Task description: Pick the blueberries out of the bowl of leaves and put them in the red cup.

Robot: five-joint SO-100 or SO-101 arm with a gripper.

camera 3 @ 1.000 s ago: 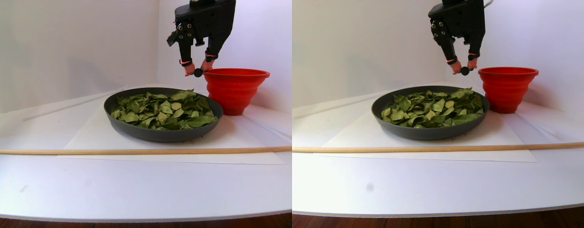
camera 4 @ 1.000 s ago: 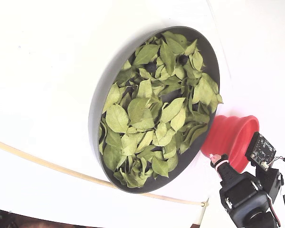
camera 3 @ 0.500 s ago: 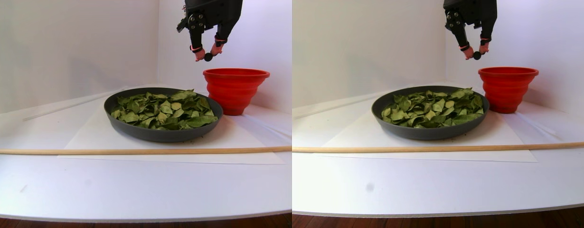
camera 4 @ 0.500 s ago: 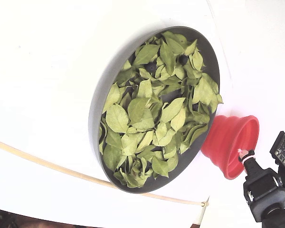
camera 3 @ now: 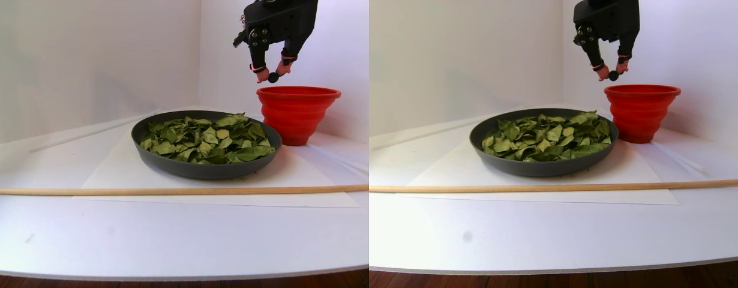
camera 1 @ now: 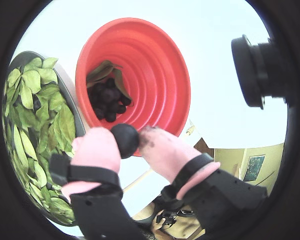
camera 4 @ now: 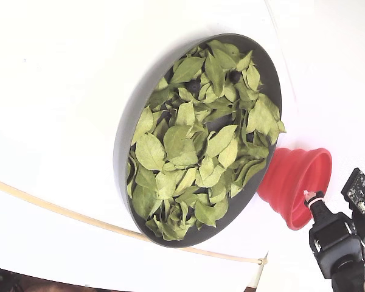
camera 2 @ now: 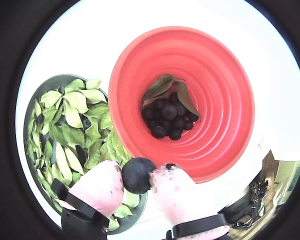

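My gripper (camera 1: 125, 140) is shut on one dark blueberry (camera 1: 124, 140) between its pink fingertips, and it also shows in the other wrist view (camera 2: 138, 175). It hangs just above the near rim of the red cup (camera 2: 215, 100), as the stereo pair view (camera 3: 273, 77) shows. Inside the cup lie several blueberries (camera 2: 169, 117) and a couple of leaves (camera 2: 162, 86). The dark grey bowl (camera 3: 195, 167) stands against the cup, full of green leaves (camera 4: 182, 146). A few blueberries (camera 2: 86, 122) show among the leaves.
A thin wooden stick (camera 3: 165, 191) lies across the white table in front of the bowl. White walls stand close behind the cup. A black camera lens (camera 1: 255, 70) juts in at the right of a wrist view.
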